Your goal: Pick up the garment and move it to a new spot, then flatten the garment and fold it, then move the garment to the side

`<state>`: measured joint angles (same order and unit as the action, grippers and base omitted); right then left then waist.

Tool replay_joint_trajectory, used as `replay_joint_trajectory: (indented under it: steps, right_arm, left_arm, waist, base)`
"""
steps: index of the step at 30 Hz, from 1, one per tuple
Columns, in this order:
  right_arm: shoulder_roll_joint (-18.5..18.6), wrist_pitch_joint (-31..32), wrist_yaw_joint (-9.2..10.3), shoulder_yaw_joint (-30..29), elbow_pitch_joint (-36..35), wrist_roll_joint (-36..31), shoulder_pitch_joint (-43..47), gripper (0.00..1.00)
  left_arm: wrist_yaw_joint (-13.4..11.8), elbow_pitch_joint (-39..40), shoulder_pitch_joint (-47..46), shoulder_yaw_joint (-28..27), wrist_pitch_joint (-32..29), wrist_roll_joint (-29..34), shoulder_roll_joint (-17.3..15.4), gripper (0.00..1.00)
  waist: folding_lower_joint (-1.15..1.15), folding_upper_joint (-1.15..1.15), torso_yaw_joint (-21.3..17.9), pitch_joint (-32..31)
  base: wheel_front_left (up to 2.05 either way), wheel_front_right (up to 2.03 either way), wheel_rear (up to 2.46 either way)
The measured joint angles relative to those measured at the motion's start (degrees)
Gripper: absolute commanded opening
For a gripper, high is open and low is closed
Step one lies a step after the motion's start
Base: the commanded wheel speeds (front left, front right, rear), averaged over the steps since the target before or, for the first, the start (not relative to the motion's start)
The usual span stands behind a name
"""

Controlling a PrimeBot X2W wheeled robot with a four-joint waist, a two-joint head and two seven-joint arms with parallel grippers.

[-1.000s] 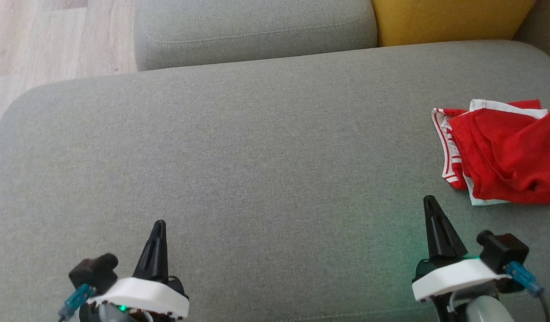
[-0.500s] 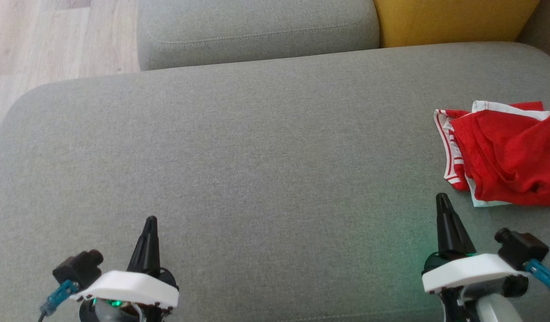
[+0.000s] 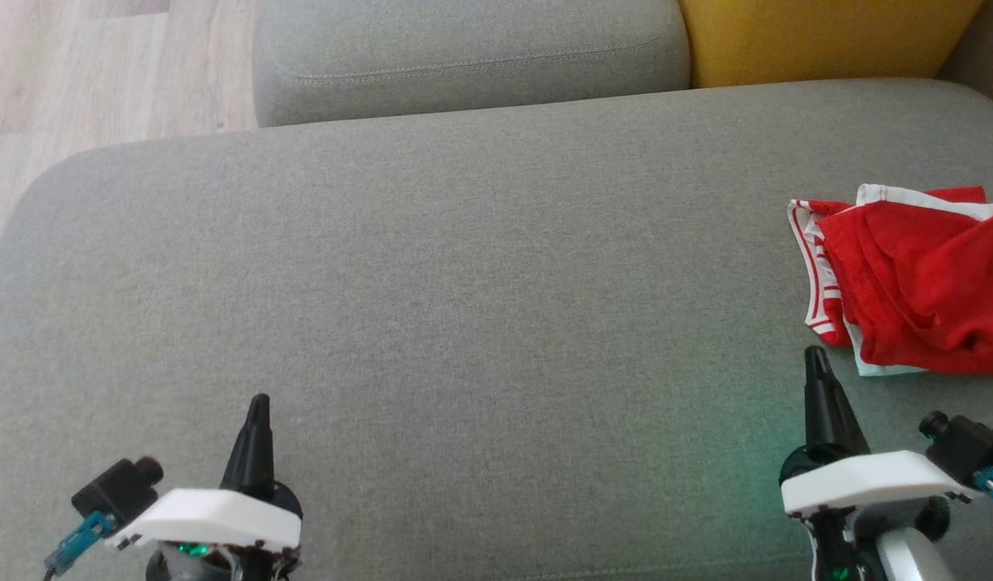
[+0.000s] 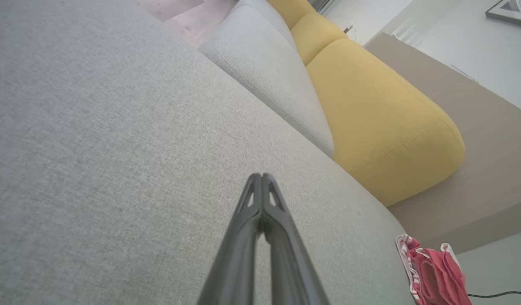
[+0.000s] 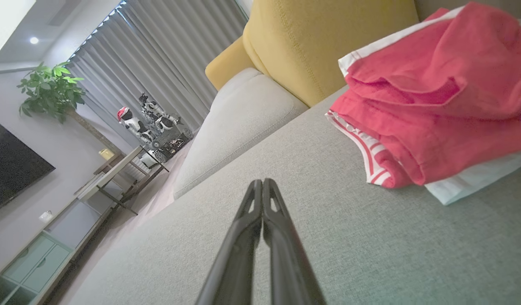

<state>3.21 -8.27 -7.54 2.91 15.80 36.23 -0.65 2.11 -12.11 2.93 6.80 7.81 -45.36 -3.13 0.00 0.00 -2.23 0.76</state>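
garment [image 3: 916,282], just beyond right gripper [image 3: 816,359]

My head camera looking steeply down on grey seat cushion [image 3: 464,282]. My wrist cameras skimming low along it, both facing yellow cushion [image 3: 827,36] toward 1 o'clock. All three sharing red garment [image 3: 908,282], sitting at 3 o'clock.

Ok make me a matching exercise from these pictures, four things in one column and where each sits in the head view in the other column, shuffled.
Things:
1. garment
2. yellow cushion
3. left gripper
4. wooden floor

Places:
A. top left
B. lower left
C. right edge, mid-height
D. top right

Pairs: 1-C, 2-D, 3-B, 4-A
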Motion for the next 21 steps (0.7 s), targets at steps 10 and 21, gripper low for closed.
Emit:
replay_joint_trajectory:
  steps: [10,21]
  right_arm:
    - [0.1,1.4,0.00,-1.1,0.0,7.3,0.0,0.00]
    - [0.3,3.4,0.00,-1.9,0.0,15.4,0.0,0.00]
  left_arm:
    - [0.5,-0.5,-1.2,-0.5,-1.3,-6.2,-0.1,0.00]
    - [1.3,-1.0,-1.5,-2.0,-3.2,-12.9,-0.1,0.00]
  waist:
    - [0.00,0.00,0.3,-0.1]
    - [0.00,0.00,0.6,-0.2]
  base:
    - [0.00,0.00,0.00]
    - [0.00,0.00,0.00]
